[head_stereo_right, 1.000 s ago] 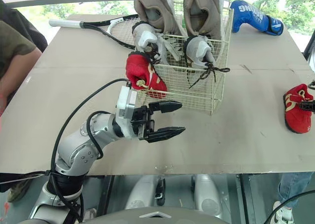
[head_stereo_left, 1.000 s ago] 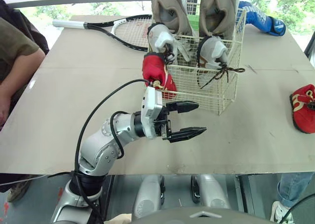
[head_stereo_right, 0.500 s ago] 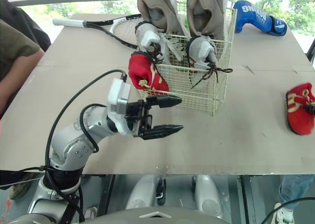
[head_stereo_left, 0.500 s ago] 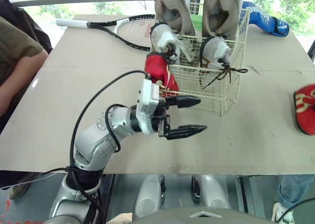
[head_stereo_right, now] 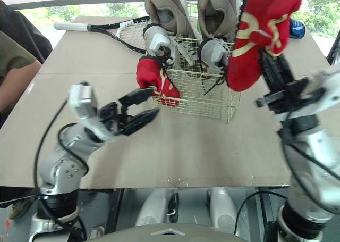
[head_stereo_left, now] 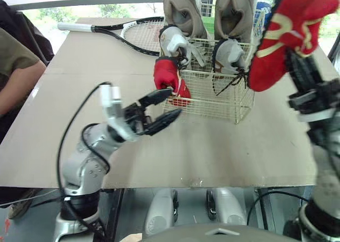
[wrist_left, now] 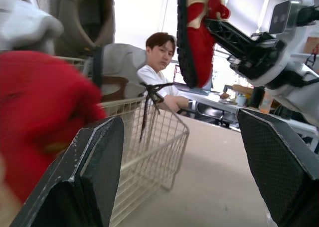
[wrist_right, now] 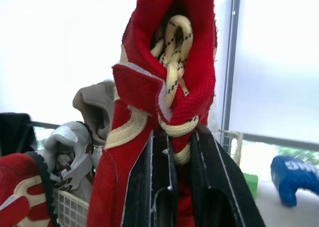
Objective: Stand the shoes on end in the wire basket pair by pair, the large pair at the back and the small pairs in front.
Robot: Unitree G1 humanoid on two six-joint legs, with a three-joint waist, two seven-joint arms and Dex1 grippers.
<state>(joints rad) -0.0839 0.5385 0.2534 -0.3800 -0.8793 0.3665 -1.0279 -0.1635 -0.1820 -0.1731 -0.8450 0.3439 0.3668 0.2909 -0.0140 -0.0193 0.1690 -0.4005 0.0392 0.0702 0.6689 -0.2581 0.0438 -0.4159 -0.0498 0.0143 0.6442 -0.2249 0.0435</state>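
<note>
Right pincer [head_stereo_left: 293, 61] is clamped shut on a red shoe [head_stereo_left: 287, 32], gripped at the laced opening with one finger each side. The shoe is held up on end in the air, well off the surface [head_stereo_left: 223, 146], just beside the right side of the wire basket [head_stereo_left: 234, 101].

The basket is parked toward the far edge of the surface, roughly mid-width. Two big taupe shoes [head_stereo_left: 183, 8] are stood on end along its back. A small grey pair [head_stereo_left: 229, 55] is tucked in front of them, with dark laces dangling over the front wire. The other red shoe [head_stereo_left: 167, 77] is seen at the basket's near left corner, with its top poking above the rim.

Left pincer [head_stereo_left: 172, 105] is spread wide with nothing in it. It's held well above the surface with the tips pointed at that near left corner, right by the red shoe there. Whether the upper tip is actually touching the wire or the shoe can't be made out.

A tennis racket [head_stereo_left: 133, 34] is laid near the far left corner, a blue padded glove [wrist_right: 294, 179] can be spotted beyond the basket, and a person's arm [head_stereo_left: 16, 66] is seen at the left edge.
</note>
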